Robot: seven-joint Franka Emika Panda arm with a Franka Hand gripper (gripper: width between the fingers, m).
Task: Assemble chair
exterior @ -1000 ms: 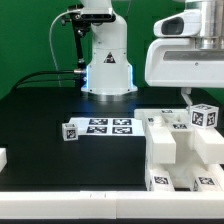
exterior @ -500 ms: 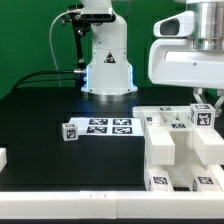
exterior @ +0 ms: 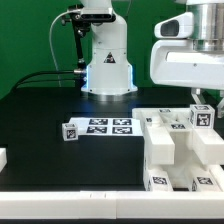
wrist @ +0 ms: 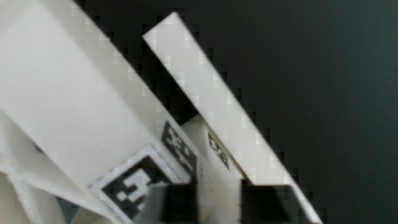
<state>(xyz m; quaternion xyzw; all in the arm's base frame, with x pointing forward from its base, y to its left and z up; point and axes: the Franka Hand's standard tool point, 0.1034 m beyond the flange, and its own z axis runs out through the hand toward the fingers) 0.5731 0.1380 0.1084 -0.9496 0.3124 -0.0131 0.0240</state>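
Note:
The chair is in loose matte-white pieces (exterior: 170, 150) with black-and-white tags, grouped at the exterior view's right. My gripper (exterior: 201, 98) hangs over the far right of that group, just above a tagged block (exterior: 204, 116). In the wrist view a thin white slab (wrist: 214, 110) runs up past my dark fingers (wrist: 178, 205). My gripper (wrist: 221, 203) is shut. A broader white piece with a tag (wrist: 143, 185) lies beside it. The exterior view hides the fingertips behind the block.
The marker board (exterior: 103, 127) lies flat mid-table, with a small tagged cube (exterior: 70, 131) at its end. Another white piece (exterior: 3, 158) shows at the exterior view's left edge. The arm's base (exterior: 107, 60) stands at the back.
The hand stayed over the tagged block. Its jaws closed fully. The block stayed at the same height.

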